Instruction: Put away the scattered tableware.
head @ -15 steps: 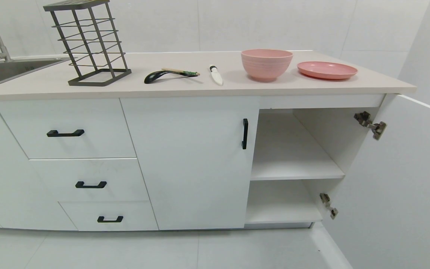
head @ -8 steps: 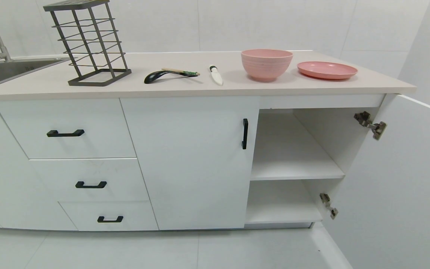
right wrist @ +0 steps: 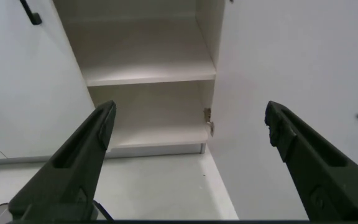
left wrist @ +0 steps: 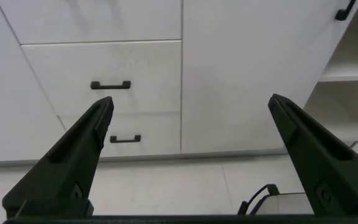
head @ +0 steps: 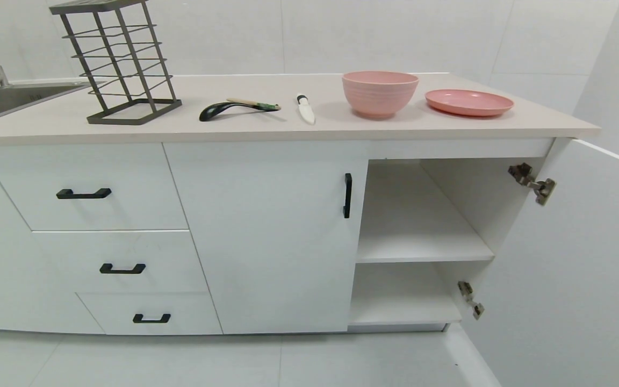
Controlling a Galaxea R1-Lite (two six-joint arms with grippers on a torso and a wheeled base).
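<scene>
My left pincer and right pincer gape wide, empty. Risk: raising either toward the pink bowl above, I clip the counter edge.

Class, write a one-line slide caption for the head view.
On the counter, a pink bowl, pink plate, knife and black spoon lie above an open cabinet.

A pink bowl stood on the worktop just beside a pink plate, near its right end. Left of the bowl lay a white knife, then a black spoon with a wooden stick touching its handle. A dark wire rack stood farther left, near the sink. Below, the right cupboard door hung open, showing two shelves.
</scene>
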